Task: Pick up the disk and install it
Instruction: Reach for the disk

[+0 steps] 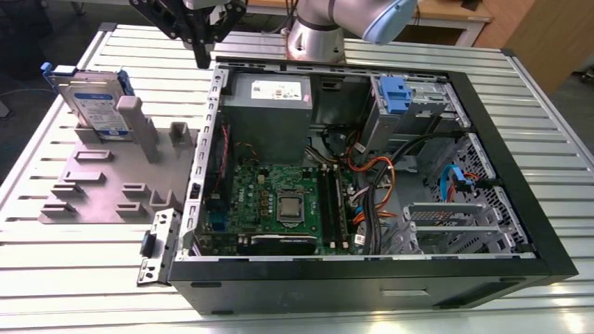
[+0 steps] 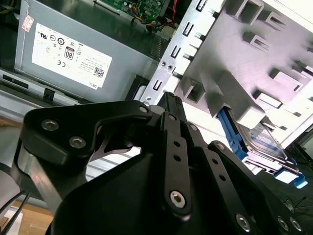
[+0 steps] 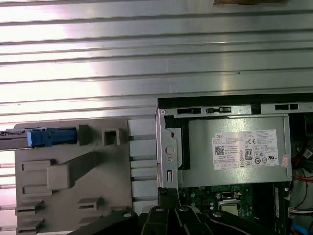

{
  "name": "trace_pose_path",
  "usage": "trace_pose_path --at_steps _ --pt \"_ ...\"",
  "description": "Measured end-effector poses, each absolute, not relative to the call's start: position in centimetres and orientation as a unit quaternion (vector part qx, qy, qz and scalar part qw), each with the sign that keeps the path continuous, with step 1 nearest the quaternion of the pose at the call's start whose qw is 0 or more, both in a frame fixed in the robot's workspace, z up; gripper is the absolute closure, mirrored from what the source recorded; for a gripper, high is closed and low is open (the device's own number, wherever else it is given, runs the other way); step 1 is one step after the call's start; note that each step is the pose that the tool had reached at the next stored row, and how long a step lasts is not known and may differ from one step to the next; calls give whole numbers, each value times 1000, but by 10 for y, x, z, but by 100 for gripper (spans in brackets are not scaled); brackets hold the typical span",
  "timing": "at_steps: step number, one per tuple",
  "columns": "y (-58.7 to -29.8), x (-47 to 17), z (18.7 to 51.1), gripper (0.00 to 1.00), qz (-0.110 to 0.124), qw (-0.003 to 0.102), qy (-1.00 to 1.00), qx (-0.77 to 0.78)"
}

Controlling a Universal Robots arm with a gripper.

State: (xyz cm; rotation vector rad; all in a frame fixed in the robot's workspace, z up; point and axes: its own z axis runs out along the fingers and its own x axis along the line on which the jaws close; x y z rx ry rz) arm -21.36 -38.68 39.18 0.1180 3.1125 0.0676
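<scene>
Exterior view: disk (image 1: pixel 93 104) upright in grey rack (image 1: pixel 111 175) slot

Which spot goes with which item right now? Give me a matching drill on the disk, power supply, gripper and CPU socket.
Items:
1. disk
2. power supply
3. gripper
4. CPU socket

Places:
A. on the motherboard
B. upright in the grey fixture
C. in a corner of the computer case, white sticker up
D. above that case's side wall, holding nothing

Pairs: 1-B, 2-C, 3-D, 4-A
</scene>
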Motion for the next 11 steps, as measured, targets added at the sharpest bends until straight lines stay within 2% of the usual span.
trace_pose_path --at_steps 11 --pt "-387 -223 392 89 22 13 999 38"
